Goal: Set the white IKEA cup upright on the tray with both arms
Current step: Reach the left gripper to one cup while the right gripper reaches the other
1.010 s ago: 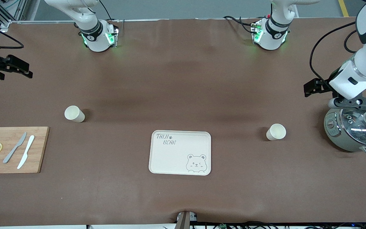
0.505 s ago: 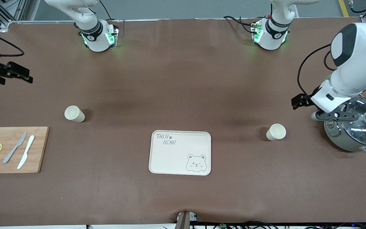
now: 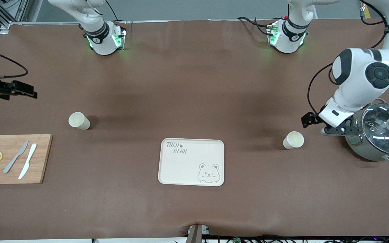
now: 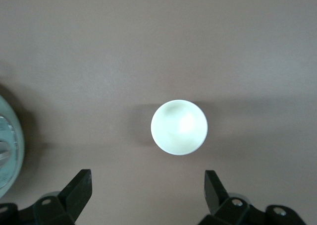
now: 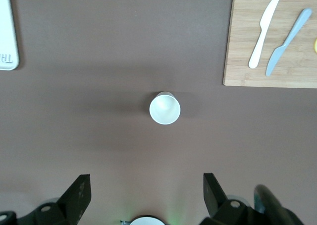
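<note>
White jointed arms [image 3: 360, 77], black joint caps, black cables, green-lit bases [image 3: 105, 38]

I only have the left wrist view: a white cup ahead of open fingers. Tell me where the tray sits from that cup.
Observer: From the cup by the left gripper, the tray lies toward the right arm's end of the table, slightly nearer to the front camera.
Operator: Report any other cup.
Observer: A second white cup stands upright toward the right arm's end, farther from the front camera than the bamboo cutting board.
Operator: Give me the right gripper.
Observer: The right gripper is open and holds nothing, up over the table at the right arm's end, with the second cup in its wrist view.
</note>
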Controlling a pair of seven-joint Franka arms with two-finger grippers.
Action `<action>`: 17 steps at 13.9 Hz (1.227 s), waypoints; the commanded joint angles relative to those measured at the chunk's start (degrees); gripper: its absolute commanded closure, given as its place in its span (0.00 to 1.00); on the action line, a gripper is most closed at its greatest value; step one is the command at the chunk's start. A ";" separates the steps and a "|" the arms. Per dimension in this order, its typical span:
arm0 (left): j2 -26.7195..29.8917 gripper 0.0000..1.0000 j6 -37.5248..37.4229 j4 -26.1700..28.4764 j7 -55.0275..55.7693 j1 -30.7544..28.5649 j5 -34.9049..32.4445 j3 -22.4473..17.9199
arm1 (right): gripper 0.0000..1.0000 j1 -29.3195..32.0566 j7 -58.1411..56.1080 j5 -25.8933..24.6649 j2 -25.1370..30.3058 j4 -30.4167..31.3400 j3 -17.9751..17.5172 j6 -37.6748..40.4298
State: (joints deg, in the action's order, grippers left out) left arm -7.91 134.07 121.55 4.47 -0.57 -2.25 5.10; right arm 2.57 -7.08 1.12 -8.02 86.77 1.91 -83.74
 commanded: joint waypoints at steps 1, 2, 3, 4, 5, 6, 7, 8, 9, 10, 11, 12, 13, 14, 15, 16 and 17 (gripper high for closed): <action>-3.25 0.00 4.52 0.44 0.63 -1.01 -0.38 0.44 | 0.00 1.20 -1.36 -0.24 -3.40 1.62 -0.42 -3.69; -4.56 0.00 5.41 0.36 0.63 -1.01 -0.38 0.44 | 0.00 2.42 -1.36 -0.24 -3.24 6.00 -0.51 -7.71; -5.62 0.00 6.03 0.10 0.63 -1.01 -0.38 0.44 | 0.00 3.22 -1.36 -0.24 -2.71 10.48 -0.51 -11.06; -6.59 0.00 6.38 -0.26 0.72 -1.10 -0.38 0.44 | 0.00 3.49 -1.36 -0.24 -2.53 14.18 -0.51 -13.96; -7.55 0.00 6.91 -0.43 0.80 -1.10 -0.38 0.44 | 0.00 4.01 -1.36 -0.24 -2.53 16.83 -0.51 -16.34; -8.17 0.00 8.22 -0.17 0.80 -1.19 -0.38 0.44 | 0.00 4.63 -1.36 -0.24 -2.53 18.85 -0.51 -17.67; -8.53 0.01 9.01 -0.08 0.80 -1.28 -0.38 0.44 | 0.00 4.90 -1.36 -0.24 -2.53 20.79 -0.51 -19.07; -9.66 0.04 9.28 -0.26 0.80 -1.28 -0.38 0.44 | 0.00 4.90 -1.36 -0.24 -2.44 23.16 -0.51 -21.00; -10.46 0.09 9.98 -0.26 0.80 -1.28 -0.30 0.44 | 0.00 5.07 -1.36 -0.24 -2.36 25.62 -0.51 -23.46; -11.07 0.13 10.94 -0.17 0.80 -1.19 -0.30 0.44 | 0.00 5.16 -1.36 -0.24 -1.92 28.43 -0.51 -27.05; -11.34 0.22 11.04 -0.17 0.80 -0.93 -0.30 0.44 | 0.00 5.07 -1.36 -0.24 -1.74 31.15 -0.51 -30.74; -11.95 0.31 11.13 -0.26 0.89 -0.92 -0.38 0.61 | 0.00 5.07 -1.36 -0.24 -1.74 33.44 -0.51 -33.82; -12.48 0.37 11.30 -0.35 0.81 -1.01 -0.38 0.44 | 0.00 5.07 -1.36 -0.24 -1.74 34.86 -0.51 -35.59; -12.92 0.44 11.57 -0.43 0.80 -1.10 -0.38 0.44 | 0.00 5.07 -1.44 -0.24 -1.83 36.09 -0.51 -36.92; -13.19 0.47 12.18 -0.26 0.89 -0.93 -0.30 0.61 | 0.02 5.07 -1.62 -0.24 -1.92 37.49 -0.51 -38.76; -13.36 0.57 12.18 -0.17 0.89 -0.84 -0.30 0.61 | 0.11 5.07 -1.79 -0.24 -1.83 39.59 -0.51 -41.73; -13.63 0.69 12.18 -0.26 0.89 -0.92 -0.30 0.61 | 0.18 5.07 -1.80 -0.24 -2.00 41.27 -0.42 -44.81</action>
State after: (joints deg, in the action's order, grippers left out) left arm -20.90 145.65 121.83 4.52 -1.30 -2.25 5.34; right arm 6.77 -8.06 1.12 -12.31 123.27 2.08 -124.00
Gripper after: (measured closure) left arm 0.559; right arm 0.026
